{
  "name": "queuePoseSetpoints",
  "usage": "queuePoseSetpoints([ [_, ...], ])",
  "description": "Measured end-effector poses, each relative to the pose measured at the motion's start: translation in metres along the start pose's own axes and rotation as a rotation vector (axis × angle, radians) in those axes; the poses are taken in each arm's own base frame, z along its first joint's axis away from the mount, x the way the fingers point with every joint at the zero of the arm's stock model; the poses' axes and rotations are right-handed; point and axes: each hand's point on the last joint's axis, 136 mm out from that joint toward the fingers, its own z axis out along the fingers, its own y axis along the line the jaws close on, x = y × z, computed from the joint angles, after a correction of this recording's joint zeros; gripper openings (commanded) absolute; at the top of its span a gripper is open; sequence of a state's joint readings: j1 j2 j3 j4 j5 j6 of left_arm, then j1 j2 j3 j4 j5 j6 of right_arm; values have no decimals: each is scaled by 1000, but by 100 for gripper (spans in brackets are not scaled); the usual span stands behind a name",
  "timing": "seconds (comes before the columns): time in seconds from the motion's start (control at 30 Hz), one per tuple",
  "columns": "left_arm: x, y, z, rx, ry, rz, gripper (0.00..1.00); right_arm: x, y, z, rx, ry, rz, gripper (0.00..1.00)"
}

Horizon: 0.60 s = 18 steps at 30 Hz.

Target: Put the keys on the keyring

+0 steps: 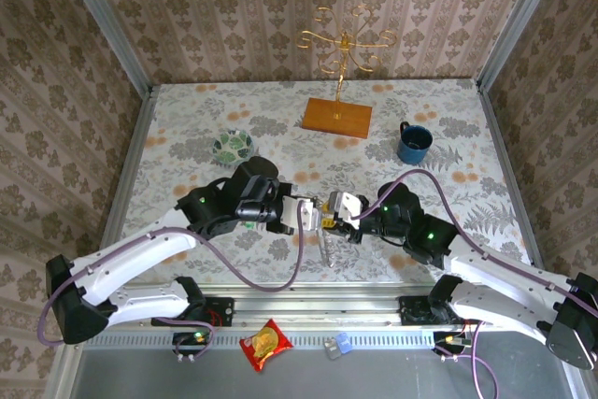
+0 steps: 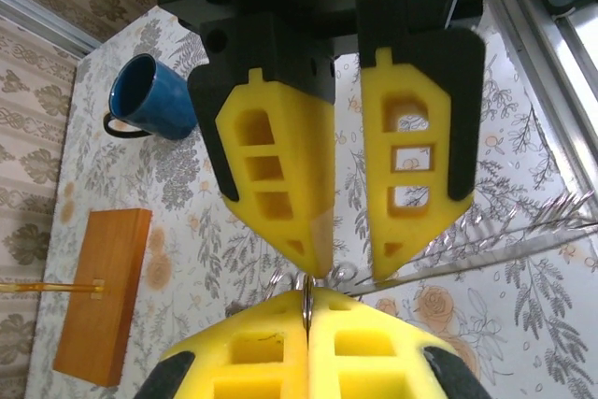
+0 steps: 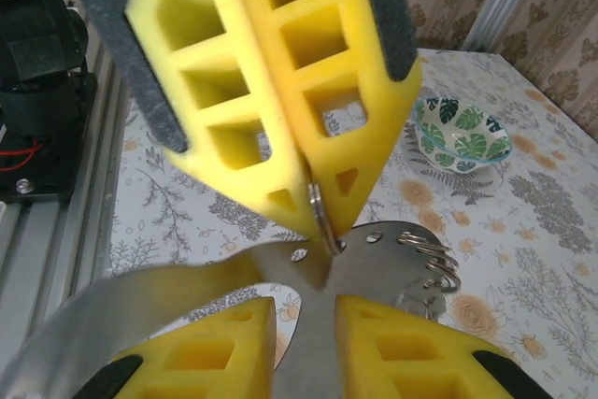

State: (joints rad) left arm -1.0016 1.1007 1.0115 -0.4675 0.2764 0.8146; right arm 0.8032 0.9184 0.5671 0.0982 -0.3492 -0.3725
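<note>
The keyring (image 1: pixel 327 245) is in the air above the near middle of the table (image 1: pixel 187 128), between the 2 grippers, and its grey strap hangs down from the place where they meet. The small metal ring (image 2: pixel 306 298) stands on edge between the yellow pads of the left gripper (image 1: pixel 304 213), which is closed tight on it with no gap. The right gripper (image 2: pixel 348 268) faces it from the other side, and its 2 pads stand a little apart, just beside the ring. In the right wrist view a flat metal piece (image 3: pixel 374 249) with small holes and some wire coils (image 3: pixel 432 259) lie between and above these pads. I cannot tell whether the pads already press on this metal, and I cannot tell whether these pieces are the keys, because no green or yellowish head is clear to me. I judge that the step in hand is to take hold at the ring so that a key can be threaded. To do it well, the left gripper should hold the ring without turning, and the right one should close slowly on 1 flat face only, close to the ring, so the coil is not bent and the strap does not get caught. Further out stand the patterned bowl (image 3: pixel 462 133) and the blue mug (image 2: pixel 149 95), both well apart from the work.
</note>
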Motion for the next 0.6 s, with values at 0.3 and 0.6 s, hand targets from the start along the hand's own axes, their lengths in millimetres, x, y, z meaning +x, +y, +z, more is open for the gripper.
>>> queuePoseSetpoints([
  [0.3,10,-10,9,49,8,-112,0,4,-4,5,23,-5,-5,28],
  [0.6,17,-18,18,90,2,-170,0,12,-2,9,18,11,0,27],
])
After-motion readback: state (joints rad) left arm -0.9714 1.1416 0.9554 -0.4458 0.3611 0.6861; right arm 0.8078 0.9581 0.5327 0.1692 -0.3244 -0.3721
